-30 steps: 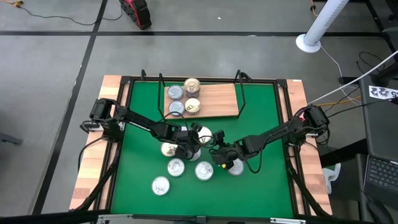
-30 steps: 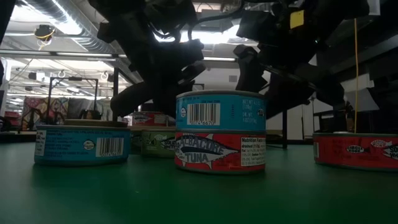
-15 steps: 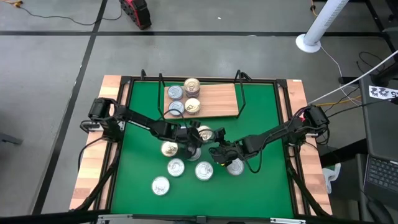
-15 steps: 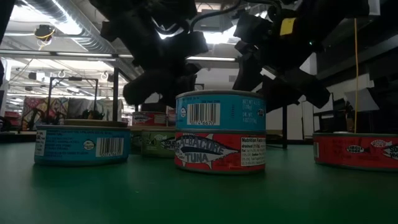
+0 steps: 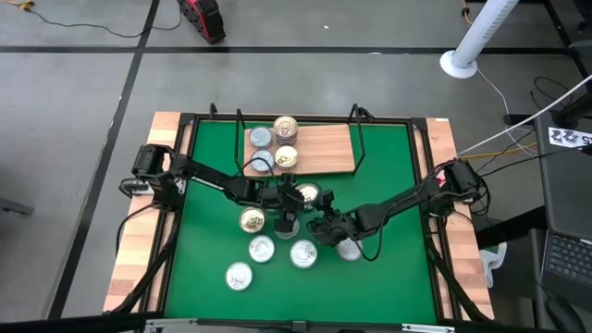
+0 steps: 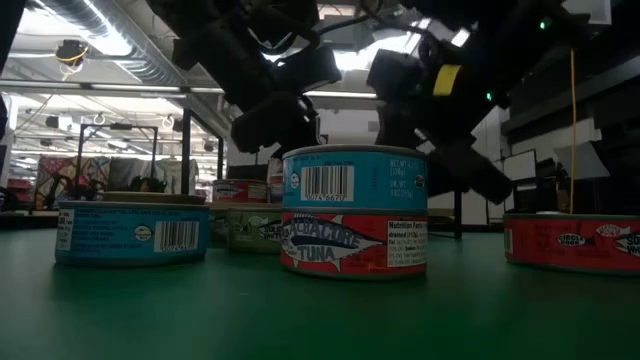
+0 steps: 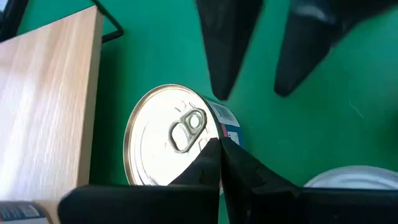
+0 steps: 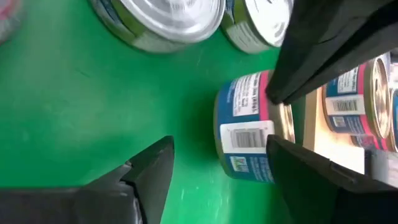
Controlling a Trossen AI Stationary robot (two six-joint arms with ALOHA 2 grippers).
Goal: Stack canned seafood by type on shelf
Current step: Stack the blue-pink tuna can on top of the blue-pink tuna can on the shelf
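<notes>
Tool-wise, both arms meet over the middle of the green worktop (image 5: 379,166). Nearest the front edge, loose tins (image 5: 240,275) lie in a scatter: three silver-lidded ones in a low row, and a gold-lidded one (image 5: 252,220) a little farther back on the left. The low view shows a blue tin stacked on a red albacore tuna tin (image 6: 354,243) close to the camera, a blue one to its left and a red one at the right edge.

Just beyond that scatter, the right tool (image 5: 322,225) hangs with its fingers spread and nothing between them; a blue-and-pink labelled tin (image 8: 245,127) lies ahead of it. Its arm reaches in from the right edge, bent low at the elbow.

Beside it, the left tool (image 5: 288,198) is clenched with nothing gripped, its tips over a gold pull-tab tin (image 7: 173,134) just in front of the shelf (image 5: 328,148). That arm stretches in from the left edge.

Farthest back, the shelf carries at least five tins (image 5: 286,128) at its left end, two silver lids and two gold showing. By my reading the job is under half done, with about eight tins left on the worktop.
</notes>
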